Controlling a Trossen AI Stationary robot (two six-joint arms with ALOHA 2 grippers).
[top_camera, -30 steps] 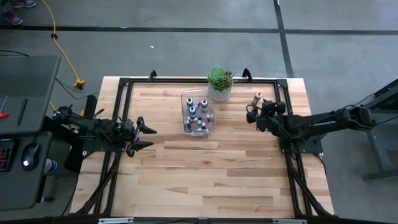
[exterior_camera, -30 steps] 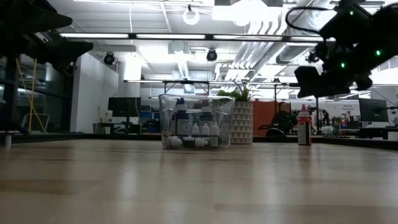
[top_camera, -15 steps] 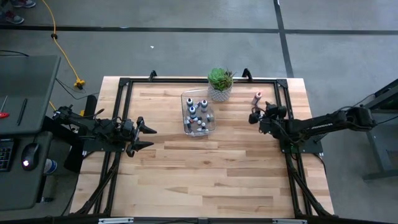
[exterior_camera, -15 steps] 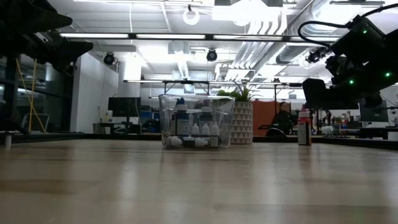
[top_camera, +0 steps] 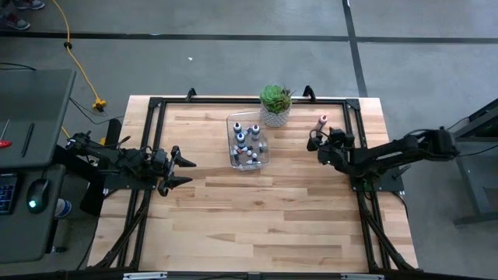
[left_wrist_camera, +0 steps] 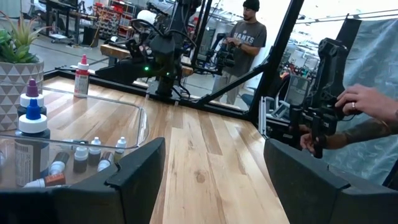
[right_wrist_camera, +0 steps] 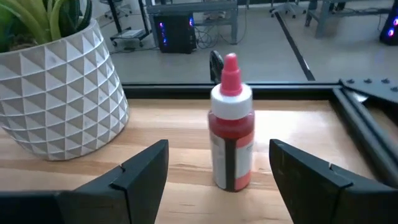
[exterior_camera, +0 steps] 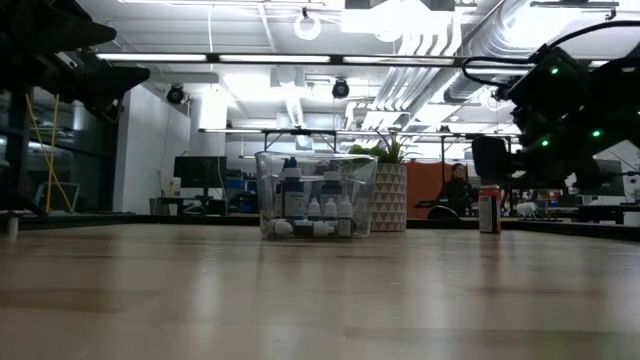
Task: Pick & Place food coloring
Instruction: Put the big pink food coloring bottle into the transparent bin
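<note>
The right gripper [right_wrist_camera: 217,180] hovers with jaws spread wide and empty, just short of a small upright red food-coloring bottle with a white collar and red tip [right_wrist_camera: 231,124] near the wooden table's [top_camera: 257,210] far right corner. The left gripper [top_camera: 180,170] waits wide open at the left edge. More little dropper bottles [top_camera: 247,146] sit inside a clear rectangular plastic bin [top_camera: 232,121] beside a green succulent in a white faceted pot [top_camera: 275,104] at the far edge.

Left arm: held high along the table's left edge, reaching inward toward the middle.
Left gripper [top_camera: 185,172]: sitting with fingers [left_wrist_camera: 139,171] spread apart, holding nothing.
Right arm: stretching in from the right side, bending at the elbow, wrist pointing toward the far edge.
Right gripper [top_camera: 313,141]: hanging above the table with fingers [right_wrist_camera: 140,168] standing wide, gripping nothing.
</note>
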